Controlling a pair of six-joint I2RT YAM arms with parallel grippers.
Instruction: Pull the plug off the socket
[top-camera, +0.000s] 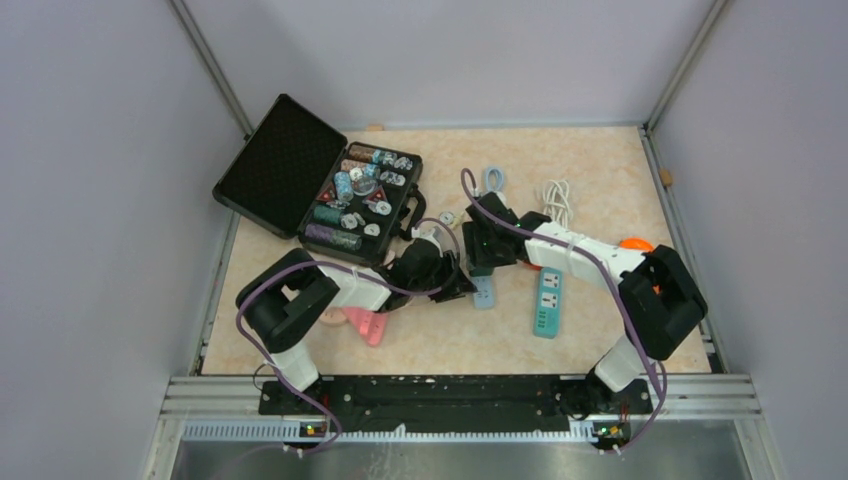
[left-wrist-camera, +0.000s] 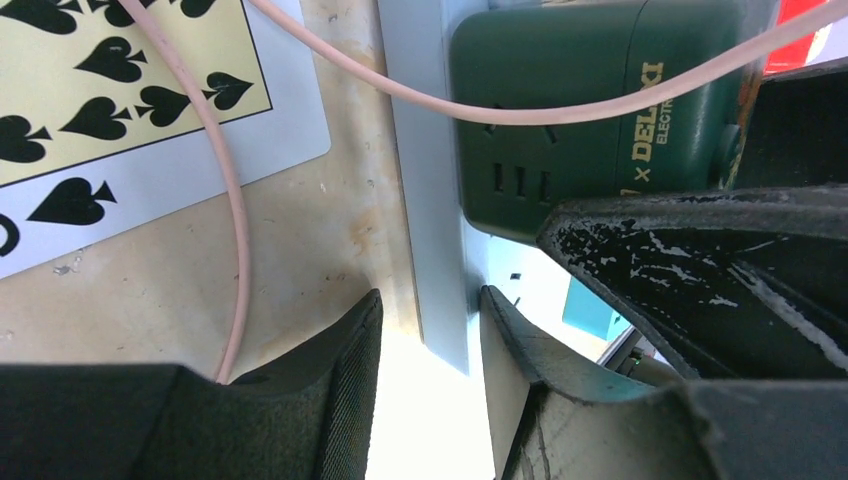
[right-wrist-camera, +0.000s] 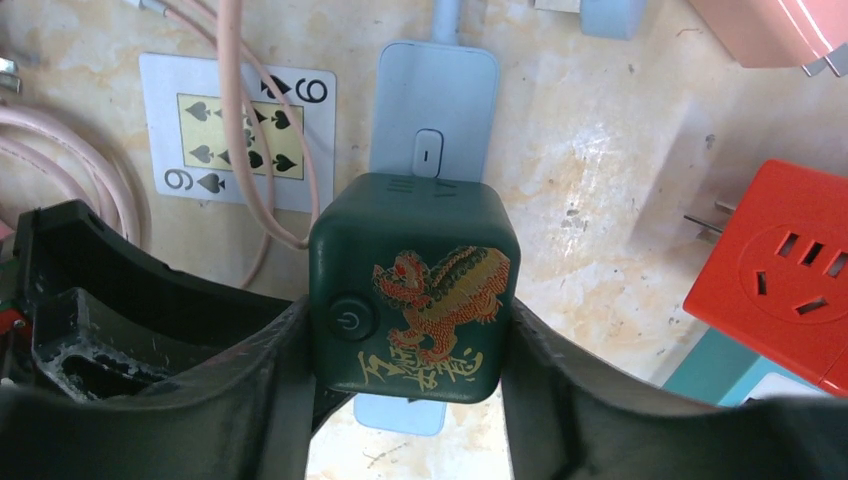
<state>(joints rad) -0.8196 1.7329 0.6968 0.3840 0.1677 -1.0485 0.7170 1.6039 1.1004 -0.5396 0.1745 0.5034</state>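
Your right gripper (right-wrist-camera: 408, 340), farther away than the left gripper (left-wrist-camera: 430, 300) whose narrow jaws straddle one end of the blue power strip (right-wrist-camera: 436, 100) (contact unclear), is clamped from above on the green plug (right-wrist-camera: 412, 285) seated in that strip, so pull straight up.

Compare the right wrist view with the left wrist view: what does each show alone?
Right wrist only: the top of the green cube with dragon print and power button, the right fingers pressed on its two sides, the switch on the strip. Left wrist only: the cube's side with slots and DELIXI lettering, the left fingers straddling the strip's end. Both: green cube, pale blue strip, spade card, pink cable.
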